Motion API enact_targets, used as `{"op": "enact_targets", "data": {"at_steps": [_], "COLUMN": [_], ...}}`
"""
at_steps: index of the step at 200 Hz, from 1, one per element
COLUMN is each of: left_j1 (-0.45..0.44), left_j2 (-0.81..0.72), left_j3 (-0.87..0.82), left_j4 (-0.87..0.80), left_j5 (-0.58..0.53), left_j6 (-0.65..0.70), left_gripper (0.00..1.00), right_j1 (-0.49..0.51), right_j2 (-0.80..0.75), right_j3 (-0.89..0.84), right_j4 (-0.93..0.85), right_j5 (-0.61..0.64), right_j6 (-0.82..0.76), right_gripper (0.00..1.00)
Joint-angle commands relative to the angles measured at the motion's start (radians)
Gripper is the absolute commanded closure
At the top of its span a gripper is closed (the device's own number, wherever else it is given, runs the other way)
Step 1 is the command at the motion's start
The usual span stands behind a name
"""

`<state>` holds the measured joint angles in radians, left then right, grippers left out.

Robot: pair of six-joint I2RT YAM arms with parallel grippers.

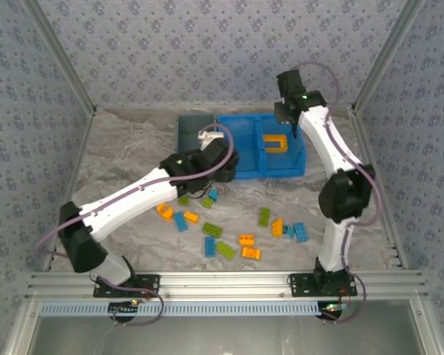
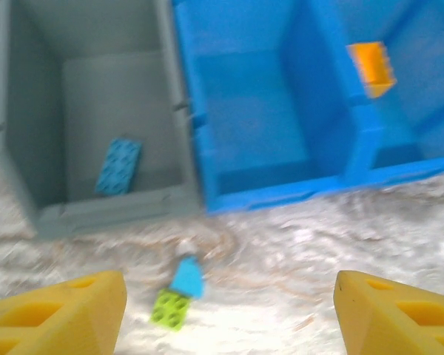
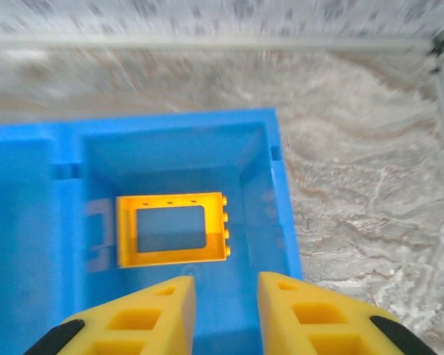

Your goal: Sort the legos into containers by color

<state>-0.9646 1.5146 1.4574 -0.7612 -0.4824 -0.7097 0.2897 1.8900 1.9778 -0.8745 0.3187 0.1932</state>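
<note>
Marbled counter (image 1: 126, 155) carries legos (image 1: 246, 239), likely light, rigid, slick; pinch across flat sides. Left claw (image 2: 229, 288) gapes empty; right claw (image 3: 226, 285) narrowly parted, empty.

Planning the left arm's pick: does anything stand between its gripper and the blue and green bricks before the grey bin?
Nothing visible: the blue brick and green brick lie on bare table ahead of the open left gripper.

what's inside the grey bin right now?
One blue brick lies flat on the floor of the grey bin, toward its near wall. No other brick shows there. The near wall hides the strip of floor right behind it.
</note>
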Motion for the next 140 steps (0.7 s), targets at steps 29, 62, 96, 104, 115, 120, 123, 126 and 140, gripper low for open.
{"op": "enact_targets", "data": {"at_steps": [29,62,96,104,115,120,123,126,140], "left_j1": [0.063,0.065,0.066,0.067,0.069,0.069,0.069,0.069,0.069], "left_j2": [-0.267,-0.356,-0.398,-0.390,-0.369,-0.357,-0.349,-0.340,-0.304], "left_j3": [-0.291,-0.429,-0.512,-0.521,-0.530,-0.531,-0.532,-0.532,-0.532], "left_j4": [-0.091,-0.131,-0.156,-0.152,-0.131,-0.118,-0.110,-0.101,-0.056], "left_j5": [0.059,0.091,0.134,0.153,0.183,0.196,0.203,0.210,0.232], "left_j6": [-0.165,-0.210,-0.245,-0.260,-0.281,-0.291,-0.297,-0.303,-0.318], "left_gripper": [0.29,0.30,0.29,0.29,0.30,0.31,0.31,0.31,0.32], "right_j1": [0.185,0.354,0.567,0.627,0.713,0.748,0.771,0.790,0.877], "right_j2": [-0.465,-0.720,-0.911,-0.937,-0.957,-0.961,-0.962,-0.962,-0.957], "right_j3": [-0.344,-0.626,-0.896,-0.954,-1.022,-1.047,-1.057,-1.071,-1.115], "right_j4": [0.067,0.082,0.094,0.098,0.104,0.108,0.110,0.112,0.142], "right_j5": [-0.012,-0.062,-0.073,-0.058,-0.018,0.002,0.016,0.029,0.078], "right_j6": [0.125,0.255,0.426,0.493,0.565,0.592,0.605,0.621,0.657], "right_gripper": [0.62,0.54,0.49,0.49,0.49,0.49,0.49,0.49,0.49]}}
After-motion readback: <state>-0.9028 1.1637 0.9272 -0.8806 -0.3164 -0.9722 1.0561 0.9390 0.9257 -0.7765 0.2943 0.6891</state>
